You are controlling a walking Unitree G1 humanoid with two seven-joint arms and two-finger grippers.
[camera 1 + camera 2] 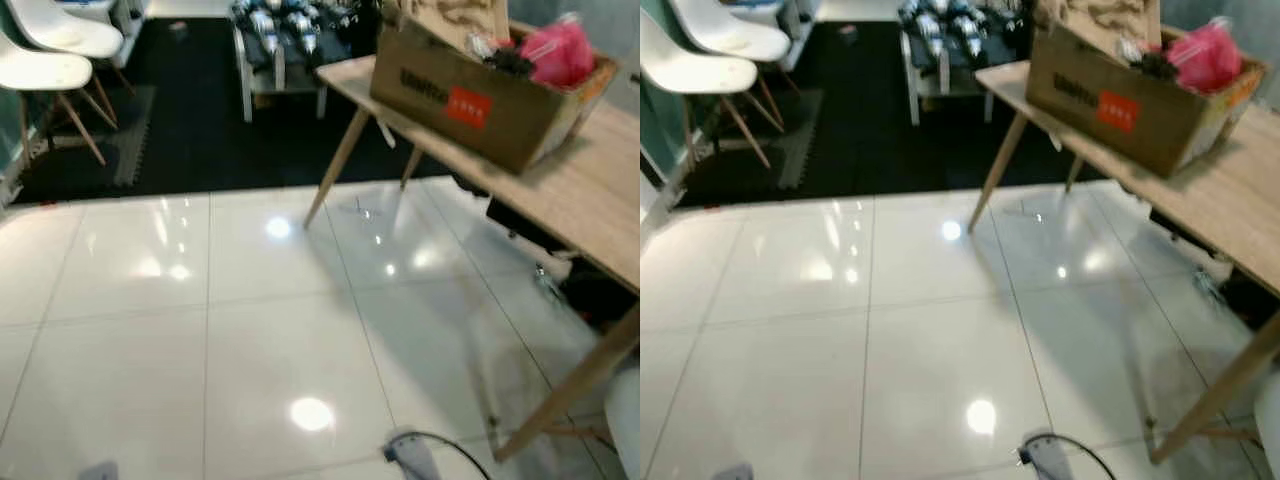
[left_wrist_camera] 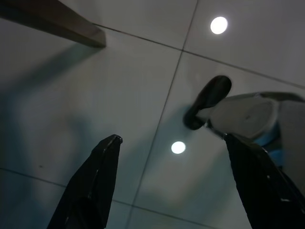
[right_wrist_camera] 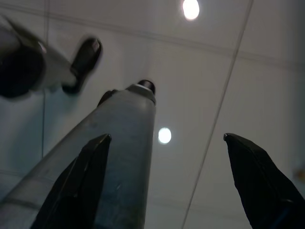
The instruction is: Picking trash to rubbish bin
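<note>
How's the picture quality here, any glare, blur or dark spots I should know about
Left eye view: slightly soft, with ceiling lights glaring off the glossy floor tiles and the wooden table casting a faint shadow. Left wrist view: dim, the left gripper open and silhouetted against two bright reflections. Right wrist view: also dim, the right gripper open, with motion smear at one edge.

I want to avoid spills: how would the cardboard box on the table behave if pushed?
The cardboard box sits flat on the wooden table, so it would probably slide, not roll. It looks overfilled, with a pink bag on top, so loose contents may fall out. Its walls likely flex.
</note>
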